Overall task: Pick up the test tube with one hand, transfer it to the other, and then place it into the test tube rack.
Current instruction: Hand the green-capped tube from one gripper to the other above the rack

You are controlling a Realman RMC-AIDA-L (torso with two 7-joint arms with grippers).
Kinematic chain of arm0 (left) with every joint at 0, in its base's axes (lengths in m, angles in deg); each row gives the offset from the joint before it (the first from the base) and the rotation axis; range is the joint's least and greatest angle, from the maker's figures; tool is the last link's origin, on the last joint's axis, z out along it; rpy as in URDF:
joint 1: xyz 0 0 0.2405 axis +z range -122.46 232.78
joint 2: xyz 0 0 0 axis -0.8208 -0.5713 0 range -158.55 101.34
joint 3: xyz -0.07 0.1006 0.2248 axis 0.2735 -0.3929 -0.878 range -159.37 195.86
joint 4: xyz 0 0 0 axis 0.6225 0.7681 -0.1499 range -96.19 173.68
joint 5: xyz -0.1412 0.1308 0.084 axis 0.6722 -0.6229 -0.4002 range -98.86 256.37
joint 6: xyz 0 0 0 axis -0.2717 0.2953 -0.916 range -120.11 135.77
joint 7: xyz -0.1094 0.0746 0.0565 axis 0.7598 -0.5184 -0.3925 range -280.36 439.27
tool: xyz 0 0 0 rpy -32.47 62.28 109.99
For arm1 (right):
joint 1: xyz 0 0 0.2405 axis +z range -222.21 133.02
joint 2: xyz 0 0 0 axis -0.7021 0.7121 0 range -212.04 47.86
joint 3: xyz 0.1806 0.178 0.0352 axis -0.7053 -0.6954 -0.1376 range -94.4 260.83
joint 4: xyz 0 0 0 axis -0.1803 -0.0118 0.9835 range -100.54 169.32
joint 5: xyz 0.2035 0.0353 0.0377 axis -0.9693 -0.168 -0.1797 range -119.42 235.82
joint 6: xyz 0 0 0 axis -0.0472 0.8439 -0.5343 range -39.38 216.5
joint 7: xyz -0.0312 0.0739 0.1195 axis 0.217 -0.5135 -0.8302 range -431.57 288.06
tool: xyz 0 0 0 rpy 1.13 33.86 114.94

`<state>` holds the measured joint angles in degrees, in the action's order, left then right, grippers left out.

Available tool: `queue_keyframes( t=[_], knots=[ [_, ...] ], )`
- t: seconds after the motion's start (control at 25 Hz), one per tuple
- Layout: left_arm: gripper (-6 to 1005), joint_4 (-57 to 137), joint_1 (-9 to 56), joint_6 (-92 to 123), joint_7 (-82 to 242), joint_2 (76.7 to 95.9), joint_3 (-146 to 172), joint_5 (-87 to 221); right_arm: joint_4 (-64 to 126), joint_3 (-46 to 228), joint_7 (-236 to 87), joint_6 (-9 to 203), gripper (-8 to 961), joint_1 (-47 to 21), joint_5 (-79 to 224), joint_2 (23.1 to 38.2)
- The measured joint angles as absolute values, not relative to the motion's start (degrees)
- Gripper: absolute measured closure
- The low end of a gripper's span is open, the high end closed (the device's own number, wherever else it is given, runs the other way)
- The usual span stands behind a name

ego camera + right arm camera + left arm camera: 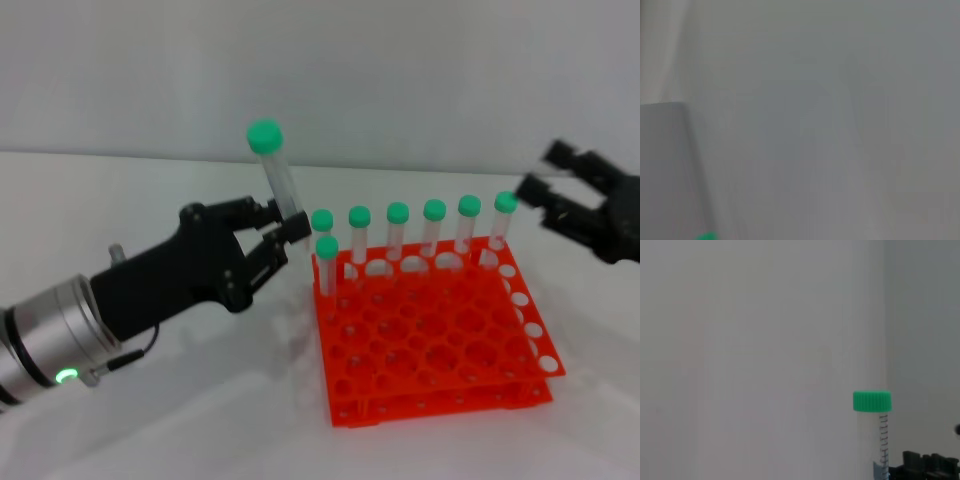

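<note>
My left gripper (290, 228) is shut on the lower part of the test tube (277, 175), a clear tube with a green cap. It holds the tube nearly upright, just left of the orange-red test tube rack (440, 335) and above the table. The tube also shows in the left wrist view (879, 435). My right gripper (543, 172) is open and empty, in the air beyond the rack's far right corner. It is well apart from the held tube.
Several green-capped tubes (397, 230) stand in the rack's far row and far left corner. Most holes nearer me are free. The white table (200, 420) lies around the rack. A green scrap (705, 236) shows at the right wrist view's edge.
</note>
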<state>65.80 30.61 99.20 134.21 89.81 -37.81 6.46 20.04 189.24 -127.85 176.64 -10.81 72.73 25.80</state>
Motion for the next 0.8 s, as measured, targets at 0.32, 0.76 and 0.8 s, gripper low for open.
queue_keyframes(
  t=[0.32, 0.76, 0.8],
  knots=[
    [785, 56.0, 28.9, 99.4, 128.6, 90.44, -38.3, 6.3, 20.1, 189.5, -130.2, 175.7, 85, -7.6, 78.7, 27.37],
    [782, 52.2, 25.3, 93.7, 129.1, 90.45, -40.6, 4.9, 18.2, 189.5, -126.8, 172.6, 85, -7.4, 85.2, 31.74],
    [782, 52.4, 25.0, 93.7, 129.2, 90.42, -40.9, 4.3, 17.9, 189.5, -126.7, 172.5, 85, -7.3, 85.8, 32.0]
  ],
)
